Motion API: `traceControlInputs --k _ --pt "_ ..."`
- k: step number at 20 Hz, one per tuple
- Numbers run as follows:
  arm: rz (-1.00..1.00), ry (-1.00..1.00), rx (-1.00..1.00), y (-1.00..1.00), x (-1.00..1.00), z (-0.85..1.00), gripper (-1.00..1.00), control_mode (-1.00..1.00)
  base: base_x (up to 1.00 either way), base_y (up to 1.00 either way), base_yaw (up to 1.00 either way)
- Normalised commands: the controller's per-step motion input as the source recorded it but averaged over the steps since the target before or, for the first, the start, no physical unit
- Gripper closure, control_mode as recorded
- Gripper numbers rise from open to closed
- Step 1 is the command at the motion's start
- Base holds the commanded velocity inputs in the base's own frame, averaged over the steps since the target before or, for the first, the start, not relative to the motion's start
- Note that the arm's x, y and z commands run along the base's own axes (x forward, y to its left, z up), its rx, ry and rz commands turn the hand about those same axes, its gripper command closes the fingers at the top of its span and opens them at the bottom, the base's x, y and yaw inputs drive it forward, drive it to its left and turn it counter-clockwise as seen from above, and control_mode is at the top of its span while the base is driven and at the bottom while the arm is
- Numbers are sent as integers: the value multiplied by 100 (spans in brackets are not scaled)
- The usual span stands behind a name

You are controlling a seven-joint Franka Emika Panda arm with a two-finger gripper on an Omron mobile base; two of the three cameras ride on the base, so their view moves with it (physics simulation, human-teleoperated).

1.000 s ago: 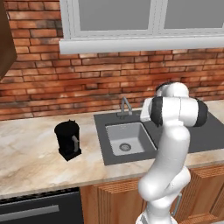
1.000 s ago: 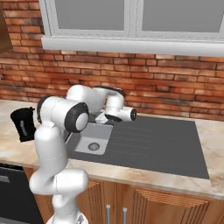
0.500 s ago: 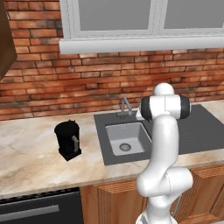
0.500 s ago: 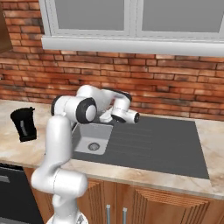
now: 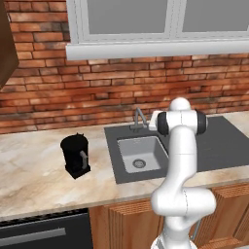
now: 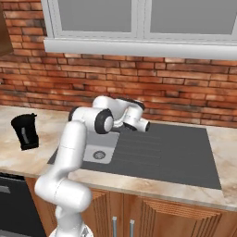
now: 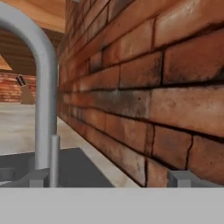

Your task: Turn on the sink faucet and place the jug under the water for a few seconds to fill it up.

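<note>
The sink faucet [image 7: 46, 87] stands very close in the hand view, its grey gooseneck rising at the left and its slim lever [image 7: 54, 157] upright beside it. My gripper [image 7: 109, 180] is open wide, with the lever just inside the left fingertip [image 7: 38, 178] and nothing held. From the base, the faucet [image 5: 138, 119] sits at the back of the sink [image 5: 138, 151], with my arm's hand right beside it. The black jug [image 5: 75, 154] stands upright on the counter left of the sink, also seen as the jug [image 6: 25, 131] at far left. Water is out of view.
The brick wall [image 7: 153, 87] runs close along the right of the hand. A dark grey drainboard [image 6: 171, 152] stretches right of the basin. A beige counter [image 5: 29, 175] surrounds the jug, and a window sill [image 5: 160, 48] juts out above.
The arm has swung in towards the back wall, bringing the hand closer to the faucet. The jug has stayed put and the gripper remains open.
</note>
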Motion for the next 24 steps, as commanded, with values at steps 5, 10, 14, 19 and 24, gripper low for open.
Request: traceControlInputs --k 5,10,14,19,24 --pt "0 0 1 16 39 -14 -100 -100 0 0 0" --pt "0 0 0 3 37 -17 -100 -100 0 0 0" --pt "0 0 0 18 31 -20 -100 -100 0 0 0" --pt "0 0 0 49 4 -4 -100 -100 0 0 0" --pt "0 0 -1 49 0 0 -100 -100 0 0 0"
